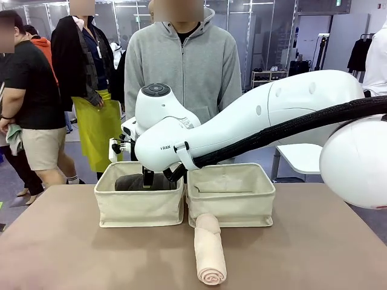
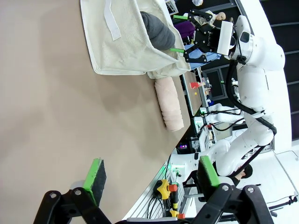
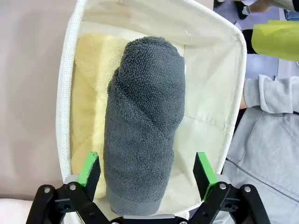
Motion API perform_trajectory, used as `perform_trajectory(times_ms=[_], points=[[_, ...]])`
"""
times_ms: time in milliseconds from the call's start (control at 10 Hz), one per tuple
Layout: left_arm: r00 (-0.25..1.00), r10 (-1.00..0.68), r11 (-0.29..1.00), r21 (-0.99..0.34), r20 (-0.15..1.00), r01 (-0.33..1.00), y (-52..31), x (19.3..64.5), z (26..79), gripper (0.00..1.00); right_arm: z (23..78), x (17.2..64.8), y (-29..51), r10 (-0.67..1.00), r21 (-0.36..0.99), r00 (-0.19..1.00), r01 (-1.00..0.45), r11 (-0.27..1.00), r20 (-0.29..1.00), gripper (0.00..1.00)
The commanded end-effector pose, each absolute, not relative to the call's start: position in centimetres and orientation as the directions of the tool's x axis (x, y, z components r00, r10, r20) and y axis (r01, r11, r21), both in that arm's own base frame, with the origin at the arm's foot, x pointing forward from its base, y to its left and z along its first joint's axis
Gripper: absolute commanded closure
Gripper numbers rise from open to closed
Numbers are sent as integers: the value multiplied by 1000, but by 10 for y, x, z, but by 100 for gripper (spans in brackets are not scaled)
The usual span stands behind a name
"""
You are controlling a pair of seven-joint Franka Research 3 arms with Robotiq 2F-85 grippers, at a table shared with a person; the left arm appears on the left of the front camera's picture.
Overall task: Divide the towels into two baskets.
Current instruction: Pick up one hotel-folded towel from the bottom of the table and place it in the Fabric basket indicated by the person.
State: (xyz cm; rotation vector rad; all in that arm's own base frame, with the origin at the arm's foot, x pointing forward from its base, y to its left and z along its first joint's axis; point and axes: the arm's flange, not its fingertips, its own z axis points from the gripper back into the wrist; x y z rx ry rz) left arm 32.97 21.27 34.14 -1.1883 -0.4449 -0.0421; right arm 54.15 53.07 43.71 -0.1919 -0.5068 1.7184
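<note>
Both pairs of jaws released, with the grey towel lying between my right ones.

My right gripper (image 3: 147,170) hung over one basket (image 3: 64,93), its pads spread clear of the grey towel (image 3: 145,121) on either side. That towel lay along the gap between them, on top of a yellow towel (image 3: 86,107). My left gripper (image 2: 152,177) stood wide open above the table (image 2: 46,116). The pink towel (image 2: 169,105) lay well ahead of it, one end against the second basket (image 1: 230,202).

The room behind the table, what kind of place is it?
Probably a robot lab or demo hall: a white robot arm reaches over a table, onlookers stand close by, and glass partitions line the back.
</note>
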Motion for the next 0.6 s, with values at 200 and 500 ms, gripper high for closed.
perform_trajectory(times_ms=[200,500], points=[[918,197,386,-888,345,251,214,326,347,0,456,498,503,982,-344,-152,-933,-104,115,0],[918,197,386,-888,345,251,214,326,347,0,484,448,444,959,-359,-88,-933,15,269,0]])
